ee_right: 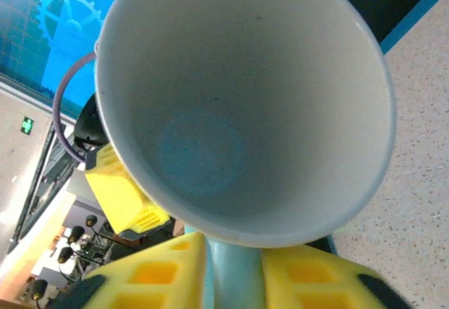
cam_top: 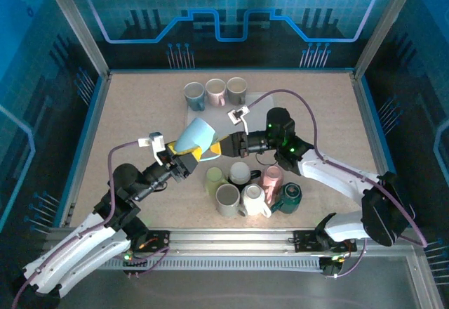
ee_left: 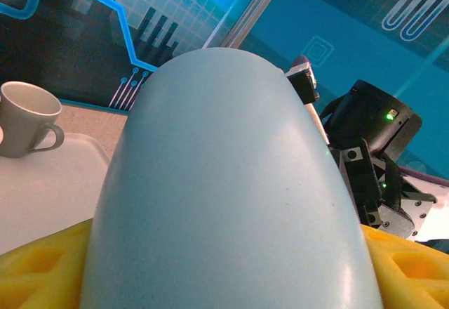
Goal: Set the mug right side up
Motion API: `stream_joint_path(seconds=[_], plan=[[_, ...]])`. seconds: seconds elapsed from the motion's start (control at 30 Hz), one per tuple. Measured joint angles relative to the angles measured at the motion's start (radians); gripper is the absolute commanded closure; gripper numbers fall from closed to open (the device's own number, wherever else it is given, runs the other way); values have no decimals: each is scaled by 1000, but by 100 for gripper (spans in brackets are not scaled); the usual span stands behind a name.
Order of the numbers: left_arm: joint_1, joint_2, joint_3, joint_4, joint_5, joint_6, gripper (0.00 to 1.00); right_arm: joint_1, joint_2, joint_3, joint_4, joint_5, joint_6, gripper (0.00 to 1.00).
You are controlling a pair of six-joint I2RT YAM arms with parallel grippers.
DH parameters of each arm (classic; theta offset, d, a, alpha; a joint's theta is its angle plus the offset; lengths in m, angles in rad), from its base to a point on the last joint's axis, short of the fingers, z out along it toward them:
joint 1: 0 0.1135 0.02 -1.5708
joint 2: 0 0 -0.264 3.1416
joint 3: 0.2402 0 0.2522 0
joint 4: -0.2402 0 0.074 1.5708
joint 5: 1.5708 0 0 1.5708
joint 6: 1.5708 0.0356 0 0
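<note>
Mug (cam_top: 195, 137) mid-air, tilted, mouth facing my right gripper (ee_right: 235, 270), which pinches its handle; left gripper (ee_left: 224, 274) clamps the body.

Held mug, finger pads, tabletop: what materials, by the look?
Mug: likely glazed ceramic; pale blue, smooth, with a soft sheen on its wall.
Finger pads: yellow and matte with moulded square recesses; probably plastic or rubber, unclear which.
Tabletop: beige, speckled, matte; looks like cork or chipboard, hard to say.
</note>
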Motion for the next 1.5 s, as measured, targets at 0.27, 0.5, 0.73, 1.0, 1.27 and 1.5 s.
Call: stream_joint_path(seconds=[0.27,0.5,0.73,1.0,1.27,1.5], plan=[[1,-35,-3,-45,2,11,6,2,-3,1,-27,-2,28,100],[1,-158,0,-126,-57,3,1,-35,-69,0,-163,84,-35,100],[1,-197,77,-343,-129,10,1,-66,-196,3,-439,282,-240,100],[1,-200,230,-598,-154,63,1,-67,-286,29,-740,660,-517,100],[1,-204,287,-797,-181,124,1,-68,-294,35,-842,958,-711,100],[1,-232,287,-901,-200,142,1,-78,-294,35,-836,1133,-776,100]])
